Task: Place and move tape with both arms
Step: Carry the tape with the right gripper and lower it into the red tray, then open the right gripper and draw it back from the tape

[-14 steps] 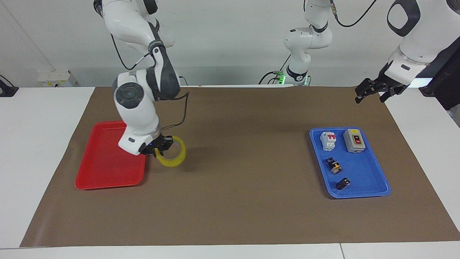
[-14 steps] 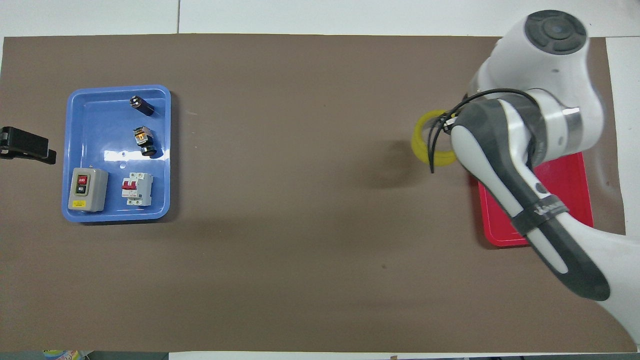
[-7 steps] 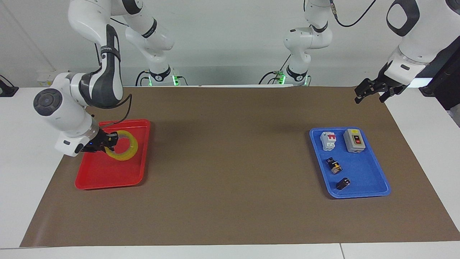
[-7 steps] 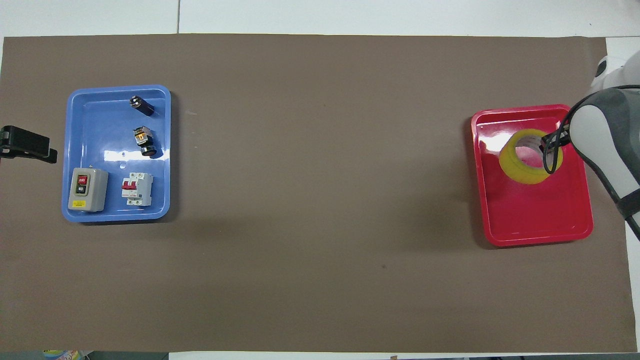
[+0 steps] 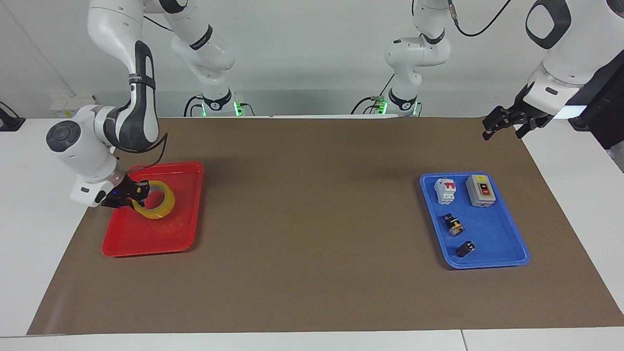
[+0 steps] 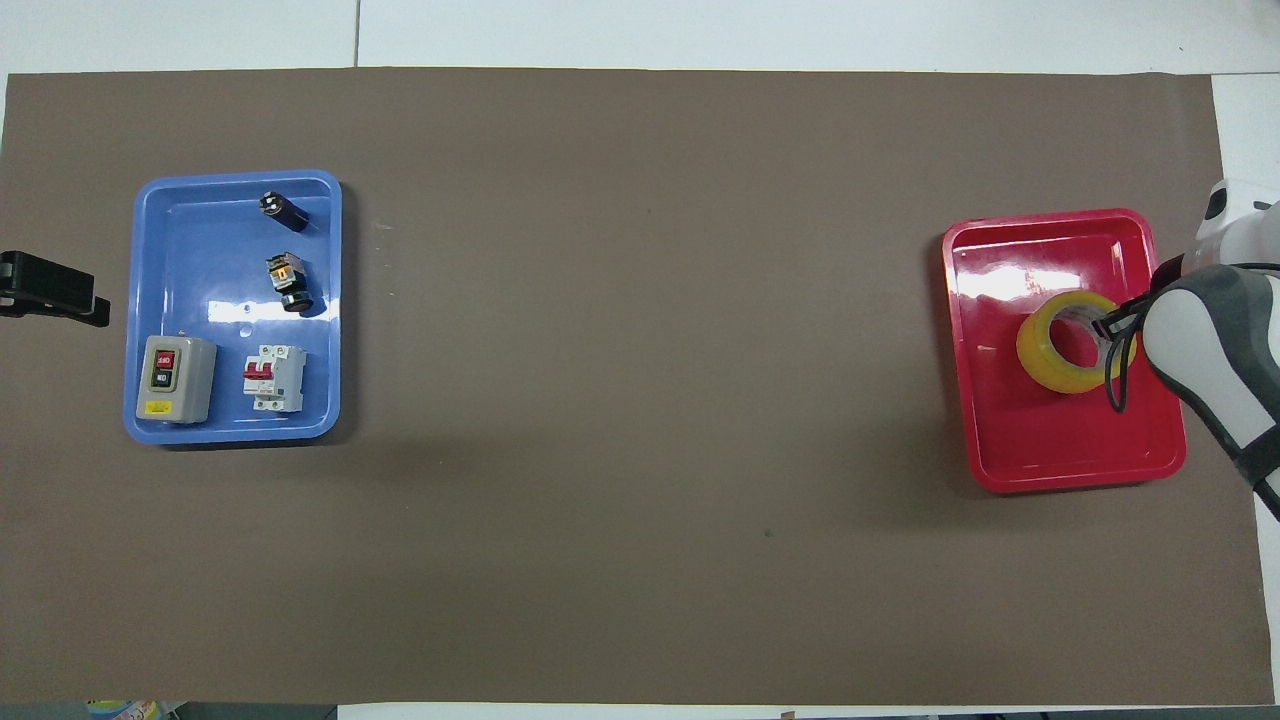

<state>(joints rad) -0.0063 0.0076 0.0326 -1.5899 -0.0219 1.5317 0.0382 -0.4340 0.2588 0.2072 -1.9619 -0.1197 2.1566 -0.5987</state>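
Brown paper covers the white table (image 5: 29, 229) almost edge to edge. At the right arm's end sits a red tray (image 5: 146, 243); at the left arm's end a blue tray (image 5: 487, 261) holds small electrical parts.

The tape (image 5: 163, 207) is over the red tray, tilted, pinched through its wall by the right gripper (image 5: 136, 195), whose fingers close on the rim at about nine o'clock of the roll in the facing view. Whether the roll's low edge already touches the tray floor I cannot quite tell; it looks very close.

To do the setting-down well, I would lower until the roll rests, level it so it lies flat, then spread the fingers and lift straight up, so that the finger inside the core does not drag the roll.

Around the tape the tray floor is bare, with the rim nearest at three o'clock in the overhead view, where the wrist comes in. Between the trays the paper offers wide room.

The left gripper (image 5: 504, 124) waits, fingers spread, over the paper's side edge, beside the blue tray.
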